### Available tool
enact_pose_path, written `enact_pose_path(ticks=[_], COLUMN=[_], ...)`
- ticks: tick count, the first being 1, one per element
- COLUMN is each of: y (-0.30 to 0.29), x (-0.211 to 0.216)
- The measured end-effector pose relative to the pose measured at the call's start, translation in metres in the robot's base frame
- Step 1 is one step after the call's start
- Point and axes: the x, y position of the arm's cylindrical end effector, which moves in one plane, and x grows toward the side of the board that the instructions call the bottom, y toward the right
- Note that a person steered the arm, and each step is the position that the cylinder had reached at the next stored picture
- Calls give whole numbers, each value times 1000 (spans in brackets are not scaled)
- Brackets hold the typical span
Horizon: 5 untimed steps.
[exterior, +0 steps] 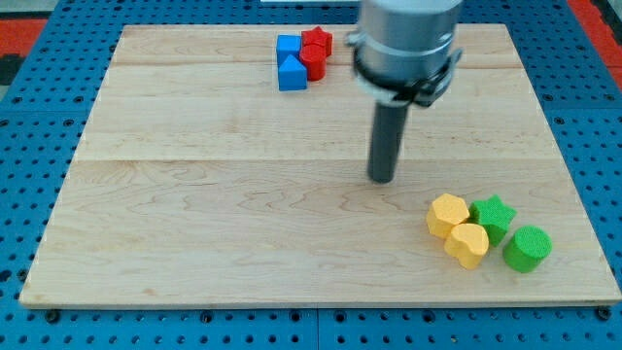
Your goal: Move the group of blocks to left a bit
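Note:
My tip [382, 179] rests on the wooden board [214, 214], right of centre. A group of blocks lies at the view's lower right: a yellow hexagon [448, 214], a yellow heart-shaped block [467, 244], a green star [493, 216] and a green cylinder [527, 248]. The tip is up and to the left of this group, a short gap from the yellow hexagon. A second group lies at the view's top: a blue cube [288, 46], a blue triangular block [292, 73], a red star [316, 40] and a red block [313, 63] of unclear shape.
The arm's grey body [406, 44] hangs over the board's top right. The board sits on a blue perforated table [39, 117]. Red strips show at the view's top corners.

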Motion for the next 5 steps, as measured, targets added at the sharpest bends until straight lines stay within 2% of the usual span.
enact_pose_path(ticks=[1, 2, 3, 4, 5], y=[127, 233, 225, 157, 109], x=[-4, 57, 118, 115, 59])
